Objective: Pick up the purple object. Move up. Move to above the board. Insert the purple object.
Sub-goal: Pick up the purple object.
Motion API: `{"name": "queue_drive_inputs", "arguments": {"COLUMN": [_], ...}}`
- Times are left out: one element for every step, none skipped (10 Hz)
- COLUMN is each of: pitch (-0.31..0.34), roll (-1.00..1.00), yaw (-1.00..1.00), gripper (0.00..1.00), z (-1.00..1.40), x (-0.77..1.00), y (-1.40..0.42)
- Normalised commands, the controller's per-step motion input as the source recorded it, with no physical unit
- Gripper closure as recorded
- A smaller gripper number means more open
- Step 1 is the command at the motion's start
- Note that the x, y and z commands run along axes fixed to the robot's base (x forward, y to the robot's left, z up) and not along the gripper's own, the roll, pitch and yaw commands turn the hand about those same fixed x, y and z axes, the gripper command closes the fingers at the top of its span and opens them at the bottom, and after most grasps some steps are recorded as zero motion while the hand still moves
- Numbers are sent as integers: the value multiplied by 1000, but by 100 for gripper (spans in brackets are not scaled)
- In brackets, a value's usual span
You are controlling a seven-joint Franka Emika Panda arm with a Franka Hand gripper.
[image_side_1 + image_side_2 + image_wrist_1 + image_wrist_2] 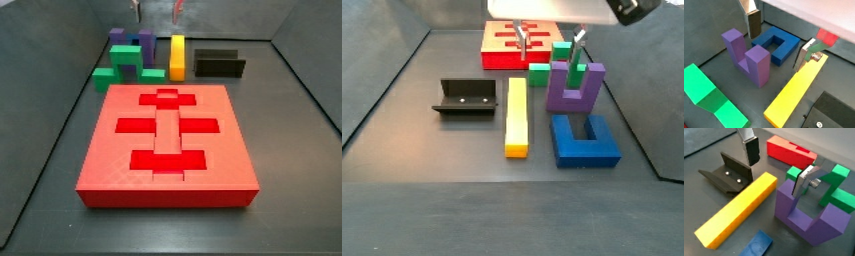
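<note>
The purple object (811, 215) is a U-shaped block standing prongs-up on the dark floor, and it shows in the other views too (748, 56) (576, 86) (122, 37). The red board (107, 140) lies flat with its cross-shaped recesses, and its end shows in other views (500, 57) (784, 150). My gripper (777, 170) is open and empty. It hovers above the blocks, with one finger (805, 180) beside a purple prong and the other finger (751, 150) over the fixture side. It also shows in a wrist view (779, 42) and in both side views (549, 42) (160, 12).
A yellow bar (737, 210) (516, 115) lies between the purple object and the fixture (727, 174) (462, 97). A blue U-shaped block (777, 45) (585, 140) lies flat beside the purple one. A green stepped block (837, 190) (123, 62) stands between the purple object and the board.
</note>
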Motion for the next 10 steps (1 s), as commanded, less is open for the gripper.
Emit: {"name": "queue_drive_inputs", "arguments": {"pitch": [0,0,0,3,17,3,14,30,3,0], "roll": [0,60,54,49,70,47,37,29,0,0], "yaw": [51,114,97,100,117,26,0,3,0,0], "gripper": [0,0,0,0,0,0,0,0,0,0], "z": [-400,-346,-303,-320,-357,-229,-249,-263,-57,-97], "x": [-157,-157,-217,-103,-114,-86,-71,0,0,-11], "y": [-140,-126,-80,-43,-31,0,0,0,0,0]}}
